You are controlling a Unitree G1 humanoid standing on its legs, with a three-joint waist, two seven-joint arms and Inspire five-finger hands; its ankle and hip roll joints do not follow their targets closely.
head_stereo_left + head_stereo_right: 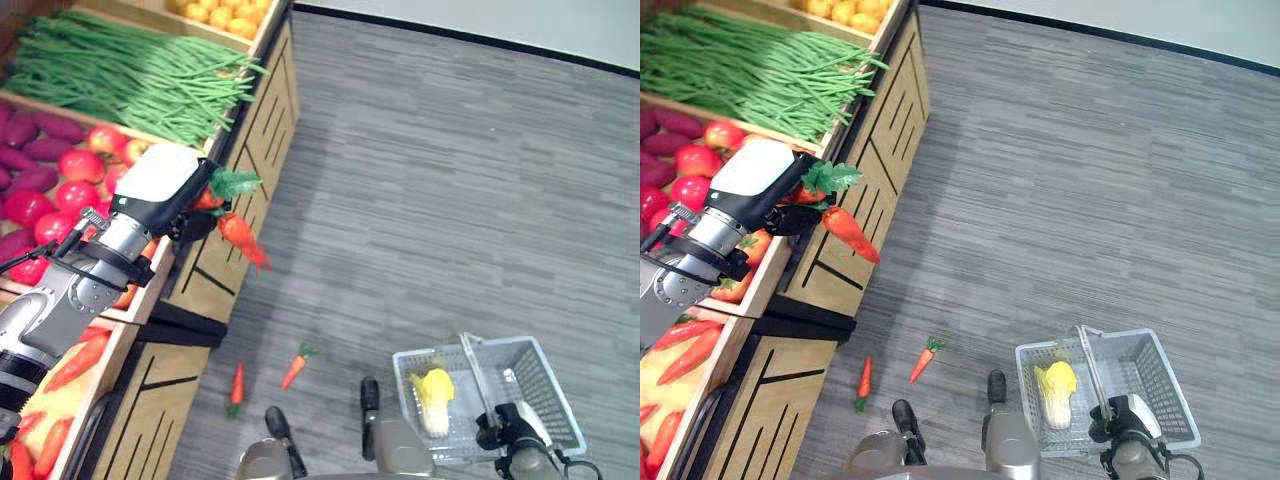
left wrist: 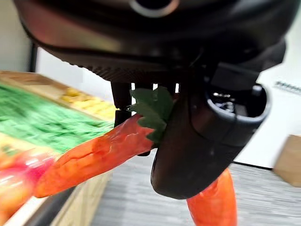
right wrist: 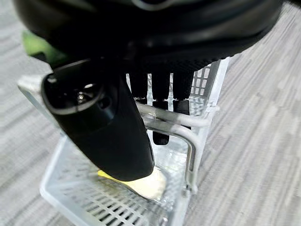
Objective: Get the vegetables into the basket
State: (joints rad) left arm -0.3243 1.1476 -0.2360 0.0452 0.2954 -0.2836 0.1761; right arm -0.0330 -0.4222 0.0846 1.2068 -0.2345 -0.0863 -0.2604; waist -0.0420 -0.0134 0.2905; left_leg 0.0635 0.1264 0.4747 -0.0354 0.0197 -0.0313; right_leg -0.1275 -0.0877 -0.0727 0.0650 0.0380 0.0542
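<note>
The left hand [image 1: 185,205], fingers curled round 2 orange leafy-topped carrots [image 1: 240,233] pointing tip-down, hangs well left of the white plastic basket [image 1: 545,385], whose handle the right hand [image 1: 1118,418] clasps.

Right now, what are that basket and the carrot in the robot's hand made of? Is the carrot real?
The basket looks like pale, see-through plastic: thin grid walls with slots, plus a light grey handle, maybe metal. The carrot held in the left hand looks like glossy moulded plastic with a flat, cloth-like green leaf, so it is probably a toy, though I can't be sure.
</note>
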